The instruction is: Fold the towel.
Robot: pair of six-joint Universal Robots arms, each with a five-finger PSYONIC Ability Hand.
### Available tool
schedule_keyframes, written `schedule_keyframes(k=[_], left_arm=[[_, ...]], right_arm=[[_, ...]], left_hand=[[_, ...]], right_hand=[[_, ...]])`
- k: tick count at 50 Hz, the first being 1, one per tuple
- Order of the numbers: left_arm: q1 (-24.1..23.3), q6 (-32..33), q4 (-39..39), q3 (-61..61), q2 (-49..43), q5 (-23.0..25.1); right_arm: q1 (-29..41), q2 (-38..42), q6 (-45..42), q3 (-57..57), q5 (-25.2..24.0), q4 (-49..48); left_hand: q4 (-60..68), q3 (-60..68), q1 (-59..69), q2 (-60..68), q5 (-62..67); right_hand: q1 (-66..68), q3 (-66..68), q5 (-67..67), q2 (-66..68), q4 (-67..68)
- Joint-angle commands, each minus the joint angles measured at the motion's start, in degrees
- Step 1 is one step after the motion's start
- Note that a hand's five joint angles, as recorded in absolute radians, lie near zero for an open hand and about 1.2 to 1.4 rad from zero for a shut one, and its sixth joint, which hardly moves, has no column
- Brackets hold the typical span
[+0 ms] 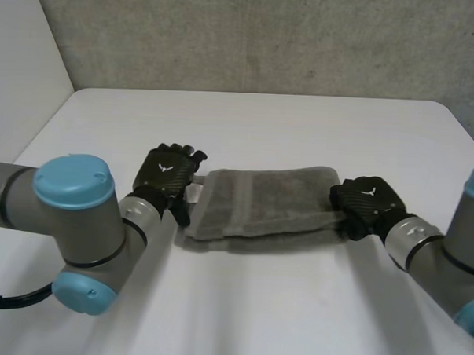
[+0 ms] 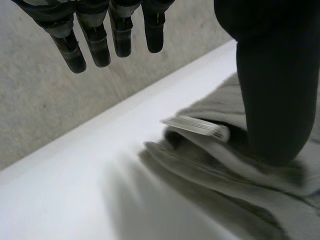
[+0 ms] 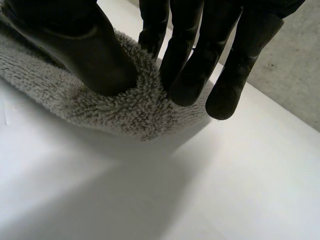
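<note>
Surroundings: a white table (image 1: pixel 263 124) is backed by a grey wall (image 1: pixel 267 37) across the upper part of the frame.
Towel: a grey towel (image 1: pixel 263 204) is laid folded into a long band at the centre of the frame, with a white label (image 1: pixel 194 193) at its left end.
Left hand: the left hand (image 1: pixel 169 174) is placed at the towel's left end, centre left of the frame, beside the label.
Left fingers: the fingers (image 2: pixel 95 42) are held straight and apart, raised clear of the cloth — the thumb (image 2: pixel 272 100) is set down on the towel next to the label.
Right hand: the right hand (image 1: pixel 367 200) is placed at the towel's right end, centre right of the frame.
Right fingers: the fingers (image 3: pixel 190 75) and thumb (image 3: pixel 85 55) are closed on the towel's edge — the pile is pinched between them.
</note>
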Motion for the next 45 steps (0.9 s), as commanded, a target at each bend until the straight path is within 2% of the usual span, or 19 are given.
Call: schedule_keyframes(k=[1, 4, 6, 10, 17, 21, 24, 25, 26, 27, 28, 30, 31, 32, 34, 36, 39, 41, 45], left_arm=[[0.1, -0.2, 0.0, -3.1, 6.8, 0.2], [0.1, -0.3, 0.0, -3.1, 9.6, 0.2], [0.5, -0.4, 0.1, -2.8, 11.7, 0.2], [1.0, -0.4, 0.2, -2.2, 12.5, 0.1], [1.9, -0.6, 0.3, -1.9, 13.0, 0.0], [1.9, -0.8, 0.4, -1.9, 12.9, -0.1], [1.5, -1.2, 0.4, -2.0, 12.6, -0.1], [1.3, -1.8, 0.4, -2.1, 12.4, 0.0], [1.3, -1.9, 0.4, -2.1, 12.4, 0.0], [1.3, -2.6, 0.4, -2.0, 12.4, 0.0], [1.3, -2.6, 0.4, -2.0, 12.4, 0.0], [1.2, -4.6, 0.5, -1.8, 12.4, 0.2], [1.2, -4.6, 0.5, -1.8, 12.4, 0.2], [1.2, -5.5, 0.7, -1.7, 12.4, 0.4], [1.1, -6.4, 0.8, -1.2, 12.4, 0.5], [0.9, -7.2, 0.8, -0.6, 12.3, 0.5], [0.2, -9.0, 0.8, 0.8, 11.5, 0.5], [-0.4, -10.8, 0.8, 2.0, 9.6, 0.5], [-1.2, -13.1, 0.7, 3.3, 7.2, 0.5]], right_arm=[[-2.1, -3.9, -15.5, -1.5, 0.2, 8.8], [-1.1, -4.0, -20.3, -4.9, 0.8, 9.5], [6.5, -3.3, -19.1, -10.0, 0.5, 8.8], [14.0, -0.9, -18.5, -15.3, 0.1, 7.4], [28.3, 12.8, -21.5, -22.8, -1.3, 0.8], [31.4, 17.3, -25.3, -24.4, -1.7, 1.7], [32.2, 18.8, -27.6, -24.2, -0.9, 2.9], [31.9, 18.5, -27.6, -23.3, -1.1, 3.0], [31.9, 18.5, -27.6, -23.3, -1.1, 3.0], [31.4, 17.5, -26.8, -21.7, -1.1, 2.3], [31.4, 17.5, -26.8, -21.7, -1.1, 2.3], [29.8, 10.4, -22.0, -18.0, -1.1, 0.4], [29.8, 10.3, -21.9, -18.0, -1.1, 0.4], [27.9, 6.3, -17.5, -15.8, -1.1, -1.5], [26.0, 3.5, -12.4, -13.9, -1.0, -3.5], [22.3, -0.9, -1.3, -10.5, -0.8, -6.5], [21.0, -3.3, 3.8, -9.5, -0.6, -6.9], [18.3, -6.6, 12.1, -8.1, -0.2, -6.1], [15.0, -6.3, 16.7, -8.0, 0.5, -3.1]], left_hand=[[1.3, 1.2, 1.3, 1.3, 1.3], [1.0, 0.9, 1.0, 0.9, 1.0], [1.0, 0.9, 1.0, 0.9, 1.0], [1.0, 0.9, 1.0, 0.9, 1.0], [1.0, 0.9, 1.0, 0.9, 1.0], [1.0, 0.9, 1.0, 0.9, 1.0], [1.0, 0.9, 1.0, 0.9, 1.0], [1.0, 0.9, 1.0, 0.9, 1.0], [1.0, 0.9, 1.0, 0.9, 1.0], [1.0, 0.9, 1.0, 0.9, 1.0], [1.0, 0.9, 1.0, 0.9, 1.0], [1.0, 0.9, 1.0, 0.9, 1.0], [1.0, 0.9, 1.0, 0.9, 1.0], [1.0, 0.9, 1.0, 0.9, 1.0], [1.0, 0.9, 1.0, 0.9, 1.0], [1.0, 0.9, 1.0, 0.9, 1.0], [1.0, 0.9, 1.0, 0.9, 1.0], [1.0, 0.9, 1.0, 0.9, 1.0], [1.0, 0.9, 1.0, 0.9, 1.0]], right_hand=[[5.4, 3.3, 3.8, 6.2, 3.5], [5.4, 3.3, 3.8, 6.2, 3.5], [5.4, 3.3, 3.8, 6.2, 3.5], [5.4, 3.3, 3.8, 6.2, 3.5], [5.4, 3.3, 3.8, 6.2, 3.5], [5.4, 3.3, 3.8, 6.2, 3.5], [5.4, 3.3, 3.8, 6.2, 3.5], [-13.1, -15.1, -14.6, -12.2, -14.9], [-13.3, -15.3, -14.8, -12.4, -15.1], [-33.7, -35.7, -35.3, -32.9, -35.6], [-33.9, -35.9, -35.5, -33.1, -35.8], [-53.5, -55.5, -55.1, -52.7, -55.3], [-53.6, -55.6, -55.2, -52.8, -55.4], [-64.6, -66.7, -66.2, -63.8, -66.5], [-64.6, -66.7, -66.2, -63.8, -66.5], [-64.6, -66.7, -66.2, -63.8, -66.5], [-64.6, -66.7, -66.2, -63.8, -66.5], [-64.6, -66.7, -66.2, -63.8, -66.5], [-64.6, -66.7, -66.2, -63.8, -66.5]])
